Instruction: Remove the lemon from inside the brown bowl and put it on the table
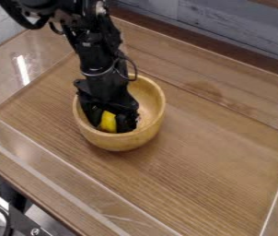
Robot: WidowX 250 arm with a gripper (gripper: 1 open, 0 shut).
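Note:
The brown bowl (138,128) is a light tan wooden bowl standing level on the table (215,147). My black gripper (109,119) reaches down into the bowl from the upper left. Its fingers are closed on the lemon (107,120), a small yellow fruit that shows between them, low inside the bowl at its left side. Most of the lemon is hidden by the fingers. The arm (90,41) rises behind toward the upper left corner.
Clear acrylic walls (18,64) run along the table's edges at left, front and right. A grey plank wall (227,23) stands behind. Dark wood tabletop surrounds the bowl on all sides.

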